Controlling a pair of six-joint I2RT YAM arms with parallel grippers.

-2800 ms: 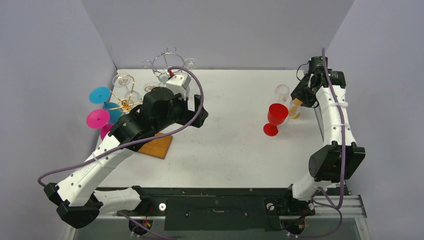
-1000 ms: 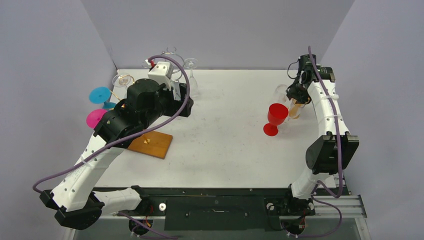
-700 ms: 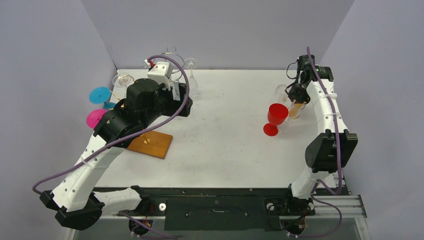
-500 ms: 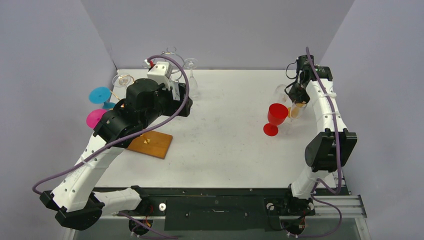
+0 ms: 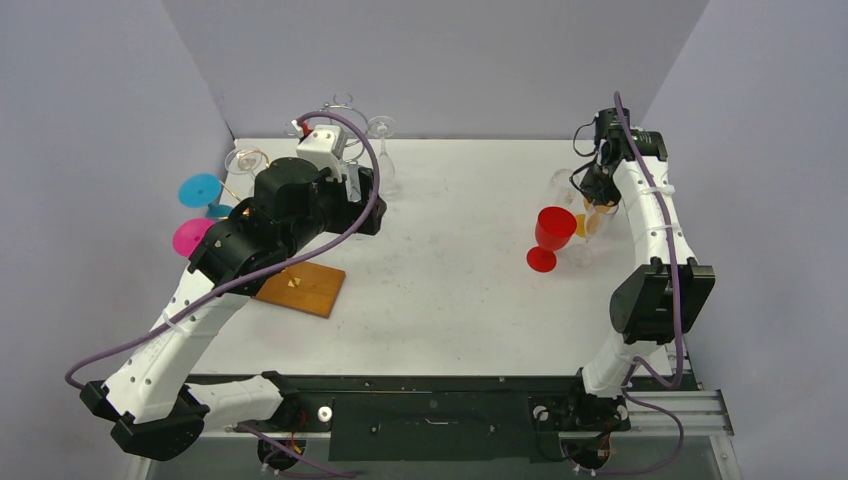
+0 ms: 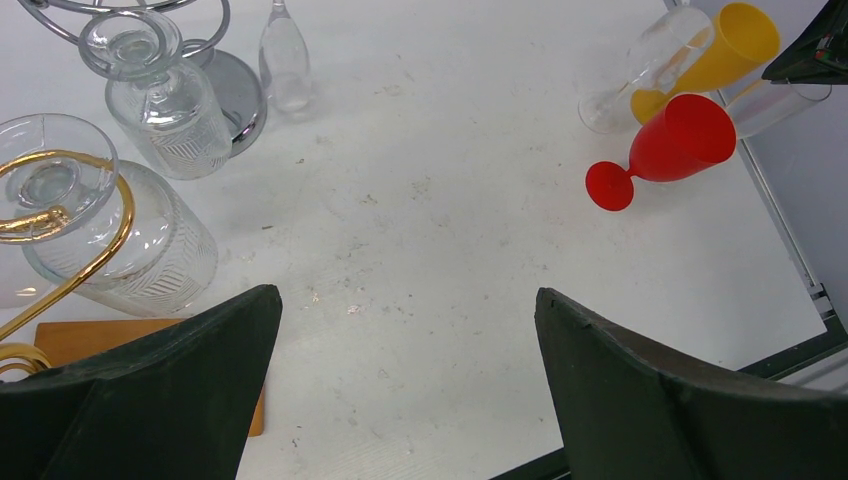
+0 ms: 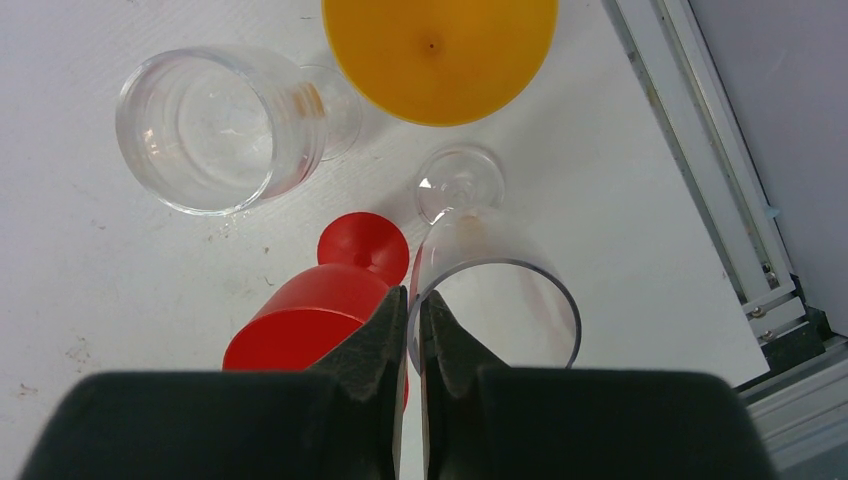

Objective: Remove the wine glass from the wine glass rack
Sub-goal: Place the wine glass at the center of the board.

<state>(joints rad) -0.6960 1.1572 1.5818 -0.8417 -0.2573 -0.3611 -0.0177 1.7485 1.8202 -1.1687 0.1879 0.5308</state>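
My right gripper point(image 5: 594, 196) is shut on the rim of a clear wine glass point(image 7: 497, 300). In the right wrist view the fingers point(image 7: 385, 330) pinch the rim's left side. The glass hangs upright with its foot point(image 7: 459, 181) low over the table, between the red glass point(image 7: 312, 320) and the table's right edge. I cannot tell whether the foot touches. My left gripper point(image 6: 405, 293) is open and empty, high beside the racks at the back left. The silver rack point(image 5: 335, 112) and the gold rack point(image 6: 62, 222) both hold clear glasses point(image 6: 125, 245).
A red glass point(image 5: 549, 236), a yellow glass point(image 7: 440, 45) and another clear glass point(image 7: 220, 125) stand close together at the back right. Blue point(image 5: 200, 190) and pink point(image 5: 192, 237) glasses hang on the gold rack, which has a wooden base point(image 5: 302, 288). The table's metal edge rail point(image 7: 700, 150) is just right of the held glass.
My left arm swung back toward the racks and has since held still. My right gripper shifted slightly with the clear glass, which now sits lower, beside the red glass.
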